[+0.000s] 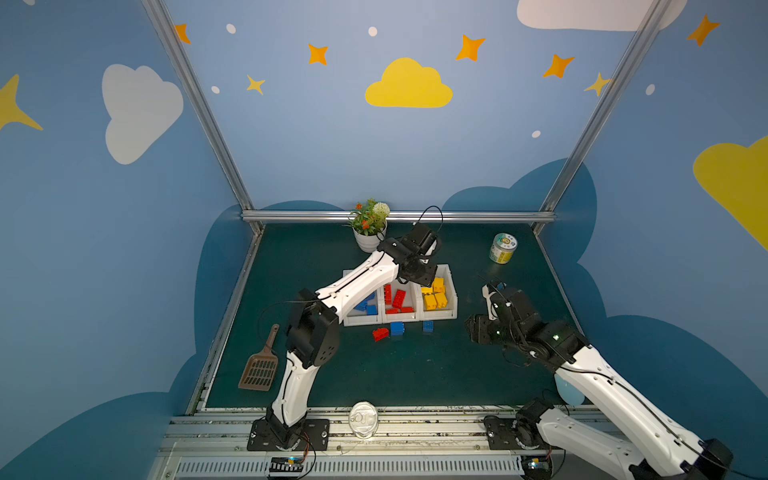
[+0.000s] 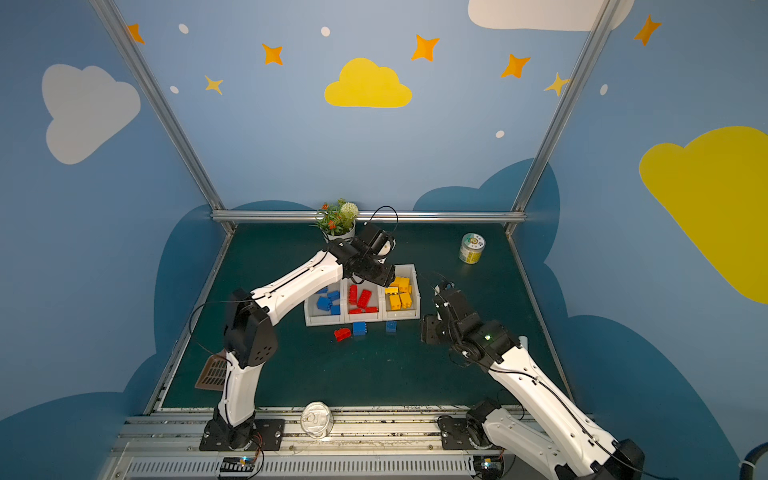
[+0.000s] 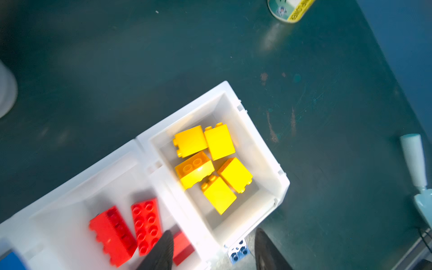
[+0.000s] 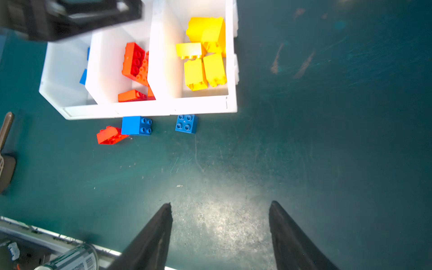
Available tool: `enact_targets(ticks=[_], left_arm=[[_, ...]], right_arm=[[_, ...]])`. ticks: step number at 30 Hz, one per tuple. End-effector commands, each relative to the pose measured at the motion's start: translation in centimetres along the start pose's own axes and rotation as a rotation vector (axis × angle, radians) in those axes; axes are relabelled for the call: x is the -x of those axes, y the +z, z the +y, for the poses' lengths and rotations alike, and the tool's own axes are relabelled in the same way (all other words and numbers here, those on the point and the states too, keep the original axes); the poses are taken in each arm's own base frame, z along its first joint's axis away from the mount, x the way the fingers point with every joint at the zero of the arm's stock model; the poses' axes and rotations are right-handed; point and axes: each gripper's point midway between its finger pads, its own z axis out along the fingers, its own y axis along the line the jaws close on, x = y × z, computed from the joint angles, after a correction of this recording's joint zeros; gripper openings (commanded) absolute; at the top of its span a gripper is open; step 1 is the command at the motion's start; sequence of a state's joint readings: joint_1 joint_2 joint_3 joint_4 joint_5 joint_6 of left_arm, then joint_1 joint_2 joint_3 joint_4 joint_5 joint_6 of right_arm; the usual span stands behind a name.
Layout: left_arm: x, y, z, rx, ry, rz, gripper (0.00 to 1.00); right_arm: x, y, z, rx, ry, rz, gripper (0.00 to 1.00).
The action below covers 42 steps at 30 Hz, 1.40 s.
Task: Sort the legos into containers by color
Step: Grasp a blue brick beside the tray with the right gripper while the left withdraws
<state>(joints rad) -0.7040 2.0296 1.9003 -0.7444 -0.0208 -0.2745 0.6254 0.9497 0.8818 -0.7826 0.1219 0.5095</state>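
Desk (image 1: 415, 374) is ringed by cloud-painted walls (image 1: 332, 145); three bins (image 1: 401, 319), three loose legos (image 1: 380, 333) are counted. Left gripper (image 3: 214, 231), right gripper (image 4: 221, 203): jaws are parted, empty

Left arm (image 1: 361, 278) over containers (image 1: 440, 314); open mat (image 1: 415, 374)

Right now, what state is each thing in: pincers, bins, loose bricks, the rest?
Left pincer, open, empty.
Right pincer, open, empty, above bare mat.
Blue bin, holds blue only.
Red bin, holds red only.
Yellow bin, holds yellow only.
Red brick, loose on the mat.
Blue brick, loose beside it.
Other blue brick, loose, apart from both.
Can, upright.
Pot, upright.
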Motion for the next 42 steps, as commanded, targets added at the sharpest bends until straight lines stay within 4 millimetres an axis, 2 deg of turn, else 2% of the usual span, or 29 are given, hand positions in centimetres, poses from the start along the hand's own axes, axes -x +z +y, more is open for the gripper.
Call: enact_targets(ticks=[1, 6, 14, 19, 25, 27, 35, 42], left_arm=[[0.2, -2.8, 1.0, -0.015, -0.03, -0.063, 0.56], [-2.6, -6.2, 5.0, 0.047, -0.127, -0.113, 0.57], [-8.6, -11.6, 11.9, 0.142, -0.289, -0.179, 0.58], [-12.5, -14.1, 14.6, 0.197, -0.362, -0.208, 0.59], [-16.1, -15.7, 15.5, 0.21, -0.43, -0.244, 0.59], [-16.8, -15.8, 15.4, 0.205, -0.443, -0.247, 0.59], [-19.0, -15.4, 15.1, 0.187, -0.472, -0.221, 0.59], [-19.2, -15.2, 15.1, 0.181, -0.475, -0.217, 0.59]], right_arm=[[-0.7, 1.5, 1.0, 0.035, 0.013, 0.061, 0.66], [-0.9, 3.6, 2.7, 0.051, 0.025, 0.101, 0.66], [-1.1, 7.1, 7.8, 0.081, -0.049, 0.145, 0.69], [-1.5, 9.4, 10.7, 0.026, -0.066, 0.277, 0.73], [-2.2, 13.0, 14.9, 0.017, -0.162, 0.383, 0.73], [-2.2, 14.0, 15.6, 0.01, -0.165, 0.401, 0.73], [-2.9, 16.3, 15.8, -0.05, -0.143, 0.443, 0.7], [-3.4, 17.3, 16.0, -0.059, -0.137, 0.459, 0.65]])
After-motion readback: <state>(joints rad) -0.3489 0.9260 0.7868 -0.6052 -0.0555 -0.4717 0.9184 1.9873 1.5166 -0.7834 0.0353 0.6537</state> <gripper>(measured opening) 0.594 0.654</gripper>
